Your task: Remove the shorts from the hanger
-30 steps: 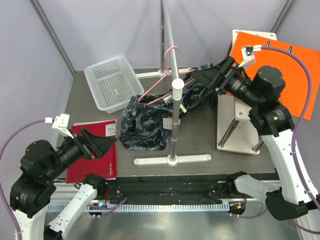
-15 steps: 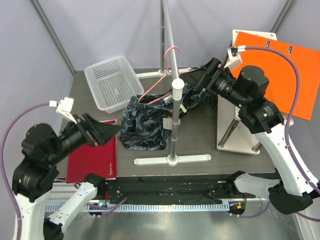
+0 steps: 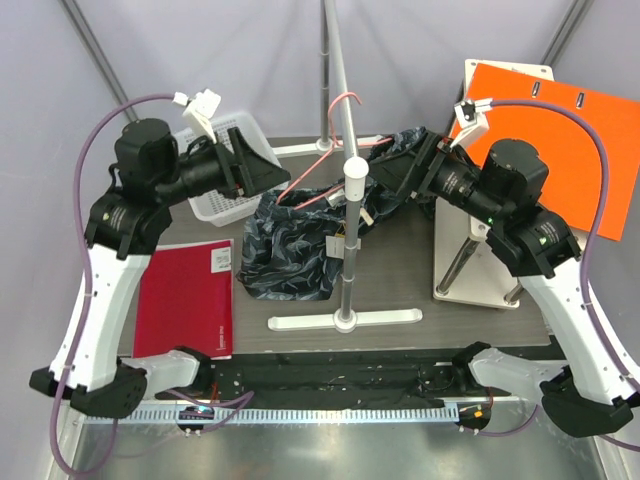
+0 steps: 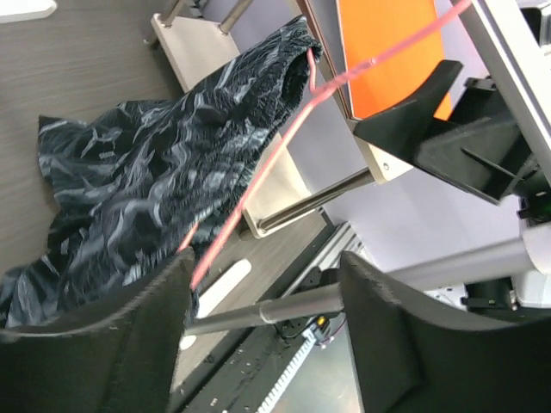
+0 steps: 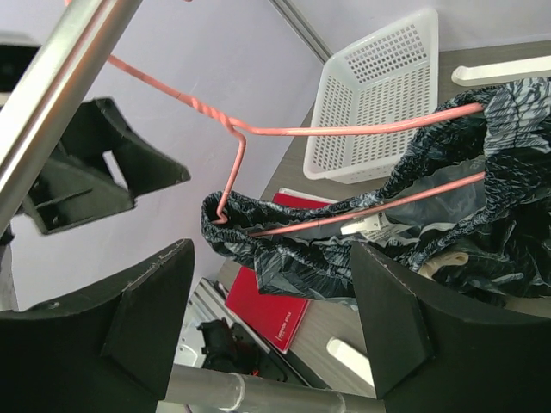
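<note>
Pink hanger (image 5: pixel 344 131) is carrying shorts (image 3: pixel 290 250) at centre; open, empty left pincer (image 4: pixel 263 275) and right pincer (image 5: pixel 271 249) are likely risking unhooking it.

Lilac booth, dark table
Plain pale lilac wall panels (image 3: pixel 220 60) and grey metal corner struts (image 3: pixel 100 60) surround a dark grey wood-grain tabletop (image 3: pixel 400 290); light's soft and even, probably overhead.

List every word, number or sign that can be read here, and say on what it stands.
Nothing reads clearly.
Label on the red book: too small.
Print on the book's cover, right wrist view: blurred.
Tag on the shorts: too small.
</note>
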Robot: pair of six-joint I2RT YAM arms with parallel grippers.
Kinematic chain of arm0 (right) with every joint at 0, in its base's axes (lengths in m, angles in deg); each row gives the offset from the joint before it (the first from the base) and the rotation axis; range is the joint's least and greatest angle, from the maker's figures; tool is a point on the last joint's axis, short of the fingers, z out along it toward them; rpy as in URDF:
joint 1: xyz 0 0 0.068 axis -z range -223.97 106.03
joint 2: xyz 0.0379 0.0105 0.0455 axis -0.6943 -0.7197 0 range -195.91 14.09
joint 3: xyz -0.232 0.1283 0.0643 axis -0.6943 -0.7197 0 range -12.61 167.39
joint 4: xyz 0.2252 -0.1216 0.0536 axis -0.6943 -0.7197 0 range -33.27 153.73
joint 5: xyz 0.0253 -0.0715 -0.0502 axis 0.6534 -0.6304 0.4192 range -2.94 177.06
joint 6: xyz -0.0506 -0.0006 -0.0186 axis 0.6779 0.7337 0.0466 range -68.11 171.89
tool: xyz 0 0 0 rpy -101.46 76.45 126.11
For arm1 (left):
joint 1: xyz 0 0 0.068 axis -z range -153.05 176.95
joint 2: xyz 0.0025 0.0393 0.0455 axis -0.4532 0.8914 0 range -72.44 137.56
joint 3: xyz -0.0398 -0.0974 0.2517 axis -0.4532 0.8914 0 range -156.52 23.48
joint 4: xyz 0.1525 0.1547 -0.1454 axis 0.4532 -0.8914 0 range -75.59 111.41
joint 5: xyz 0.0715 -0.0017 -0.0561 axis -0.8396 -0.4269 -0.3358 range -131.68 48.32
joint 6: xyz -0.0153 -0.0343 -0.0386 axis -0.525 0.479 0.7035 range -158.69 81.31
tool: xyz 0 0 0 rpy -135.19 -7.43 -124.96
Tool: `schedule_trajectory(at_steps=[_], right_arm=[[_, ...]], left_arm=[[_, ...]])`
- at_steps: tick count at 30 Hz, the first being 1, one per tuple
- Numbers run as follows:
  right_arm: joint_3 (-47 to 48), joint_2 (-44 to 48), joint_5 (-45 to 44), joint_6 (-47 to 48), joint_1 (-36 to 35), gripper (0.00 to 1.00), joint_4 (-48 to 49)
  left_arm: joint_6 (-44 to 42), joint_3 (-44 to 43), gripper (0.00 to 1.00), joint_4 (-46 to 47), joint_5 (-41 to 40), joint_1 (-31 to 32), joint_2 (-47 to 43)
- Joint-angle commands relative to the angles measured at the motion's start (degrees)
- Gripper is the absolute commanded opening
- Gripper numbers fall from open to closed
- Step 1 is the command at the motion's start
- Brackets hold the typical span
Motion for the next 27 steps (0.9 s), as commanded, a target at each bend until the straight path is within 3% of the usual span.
schedule_trajectory(at_steps=[1, 5, 14, 22, 27], right_arm=[[2.0, 1.5, 0.9, 3.5, -0.3, 0.78, -0.7], [0.7, 2.0, 1.1, 3.4, -0.3, 0.78, -0.5], [-1.7, 4.2, 1.2, 3.2, -0.3, 0.79, 0.2], [-3.5, 6.1, 1.3, 2.8, -0.3, 0.79, 0.3], [-4.4, 6.5, 1.3, 2.9, -0.3, 0.79, 0.2]], left_arm=[[-3.9, -3.7, 0.64, 4.8, 5.6, 0.5, 3.1], [-11.2, -2.0, 0.5, 6.2, 1.3, 2.7, 3.4], [-14.1, 0.5, 0.51, 9.3, 2.1, 7.2, 6.4], [-11.9, 0.9, 0.51, 12.0, 0.4, 7.5, 8.9], [-10.2, 1.9, 0.43, 13.2, 0.9, 7.5, 9.7]])
